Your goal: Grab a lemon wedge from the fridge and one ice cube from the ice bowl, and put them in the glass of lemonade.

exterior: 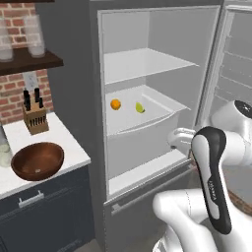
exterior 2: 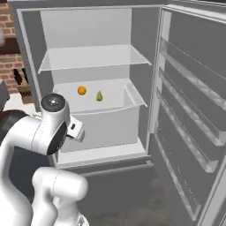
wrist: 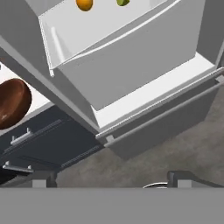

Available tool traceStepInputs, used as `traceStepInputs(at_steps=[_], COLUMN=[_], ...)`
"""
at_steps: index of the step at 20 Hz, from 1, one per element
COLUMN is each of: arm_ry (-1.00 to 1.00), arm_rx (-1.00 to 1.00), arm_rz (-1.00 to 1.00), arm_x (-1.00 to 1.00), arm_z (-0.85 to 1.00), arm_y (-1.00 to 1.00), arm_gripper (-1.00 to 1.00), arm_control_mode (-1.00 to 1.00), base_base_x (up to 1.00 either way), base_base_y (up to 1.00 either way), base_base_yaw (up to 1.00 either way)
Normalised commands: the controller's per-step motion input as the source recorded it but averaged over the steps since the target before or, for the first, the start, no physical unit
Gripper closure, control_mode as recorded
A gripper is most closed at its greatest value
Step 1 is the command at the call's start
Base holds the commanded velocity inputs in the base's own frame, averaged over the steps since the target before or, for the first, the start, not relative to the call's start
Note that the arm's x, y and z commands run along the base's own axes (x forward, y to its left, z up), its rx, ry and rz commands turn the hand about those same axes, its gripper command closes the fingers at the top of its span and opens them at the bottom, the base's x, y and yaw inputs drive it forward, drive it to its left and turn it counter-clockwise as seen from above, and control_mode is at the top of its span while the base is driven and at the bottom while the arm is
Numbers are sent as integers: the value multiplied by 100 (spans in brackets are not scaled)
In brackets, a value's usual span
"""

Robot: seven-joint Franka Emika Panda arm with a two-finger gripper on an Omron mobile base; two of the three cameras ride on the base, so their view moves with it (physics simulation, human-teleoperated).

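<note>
The lemon wedge (exterior: 140,107) lies on the fridge (exterior: 147,64) drawer shelf, above and beyond the gripper (wrist: 111,177), whose jaws stand fully open and empty.

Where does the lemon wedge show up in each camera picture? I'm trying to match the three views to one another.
Left base view: the lemon wedge lies on the shelf over the fridge's white drawer, centre, right of the orange fruit.
Right base view: upper centre-left, again right of the orange fruit.
Hand view: cut by the top edge, right of the orange fruit.
Shared landmark: the orange fruit.
</note>
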Motion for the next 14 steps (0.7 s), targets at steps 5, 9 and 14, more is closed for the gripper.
traceStepInputs(at_steps=[5, 9, 14], arm_ry=[0, 0, 0], arm_rx=[0, 0, 0], arm_rz=[0, 0, 0], arm_x=[0, 0, 0], arm_z=[0, 0, 0], arm_y=[0, 0, 0], arm_gripper=[-100, -100, -100], arm_control_mode=[100, 100, 100], base_base_x=[43, 66, 70], base_base_y=[-62, -39, 0], base_base_yaw=[40, 26, 4])
